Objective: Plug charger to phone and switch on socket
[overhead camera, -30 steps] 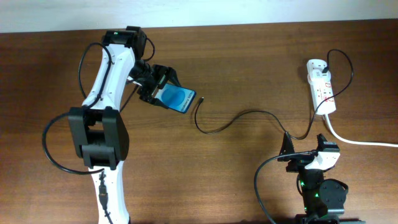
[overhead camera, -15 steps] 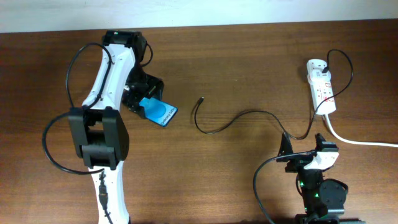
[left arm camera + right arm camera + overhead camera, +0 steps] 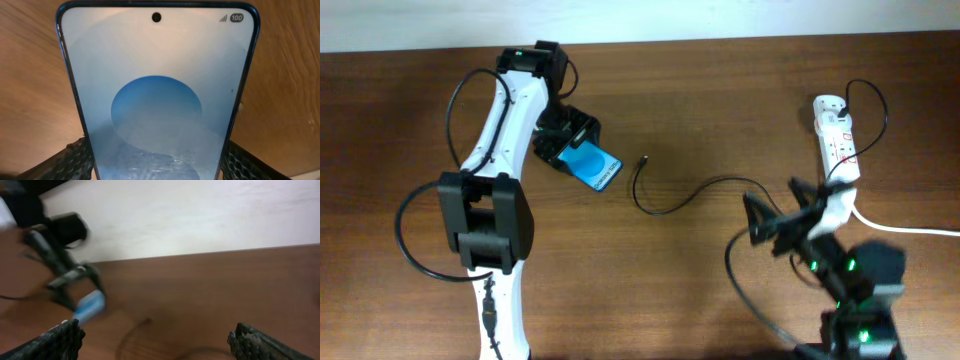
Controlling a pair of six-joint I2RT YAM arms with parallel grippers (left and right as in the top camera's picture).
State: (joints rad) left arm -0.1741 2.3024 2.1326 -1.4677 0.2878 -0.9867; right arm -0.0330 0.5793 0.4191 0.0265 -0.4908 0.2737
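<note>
My left gripper (image 3: 570,148) is shut on the phone (image 3: 595,165), blue screen up, at the table's upper left. In the left wrist view the phone (image 3: 157,95) fills the frame between my fingers (image 3: 157,160). The charger cable (image 3: 705,188) is thin and black; its plug tip (image 3: 644,160) lies a little right of the phone, apart from it. The cable runs right to the white power strip (image 3: 837,135) at the far right. My right gripper (image 3: 770,225) is open and empty, raised near the cable's right part. The right wrist view shows the phone (image 3: 90,305) and cable (image 3: 132,332) blurred.
The power strip's thick white cord (image 3: 900,228) runs off the right edge. The wall edge (image 3: 200,220) lies behind the table. Bare wood lies between the phone and the right arm.
My left gripper has carried the phone left, then partway back toward the plug tip. My right arm has lifted from its rest pose and swung up and left, gripper open.
</note>
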